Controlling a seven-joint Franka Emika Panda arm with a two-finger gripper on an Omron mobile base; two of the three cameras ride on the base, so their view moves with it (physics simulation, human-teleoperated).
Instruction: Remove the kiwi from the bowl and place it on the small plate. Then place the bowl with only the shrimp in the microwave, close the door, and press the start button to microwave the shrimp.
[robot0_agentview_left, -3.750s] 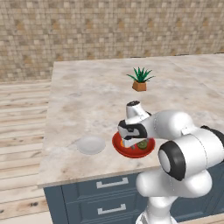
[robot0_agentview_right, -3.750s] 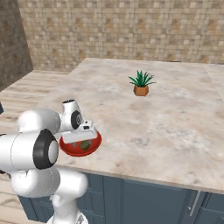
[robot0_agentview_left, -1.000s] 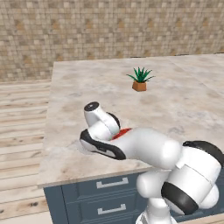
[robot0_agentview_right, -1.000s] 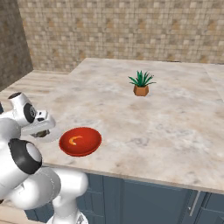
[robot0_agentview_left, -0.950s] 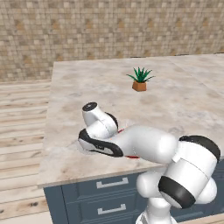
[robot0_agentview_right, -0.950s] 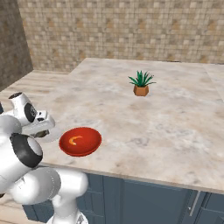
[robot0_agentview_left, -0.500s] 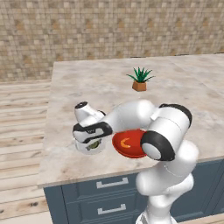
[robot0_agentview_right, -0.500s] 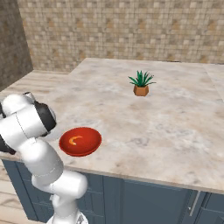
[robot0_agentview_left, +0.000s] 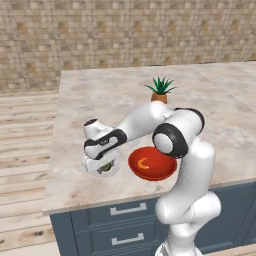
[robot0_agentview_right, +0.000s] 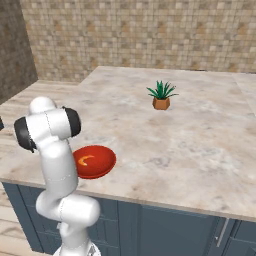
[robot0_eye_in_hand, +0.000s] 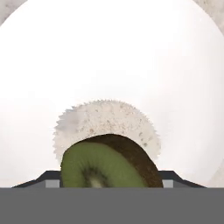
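Holding the kiwi low over the plate, the tool pinches the fruit between its tips; whether the kiwi touches the plate cannot be told. Hand view puts the kiwi directly above the plate's white centre. Bowl sits just beside the plate on the surface, near its front edge, with the shrimp alone inside.

Status: kiwi is out of the bowl; release onto the plate appears imminent but not yet done. Outstanding, by my judgement: letting go, carrying the bowl to the microwave, closing its door, pressing start.
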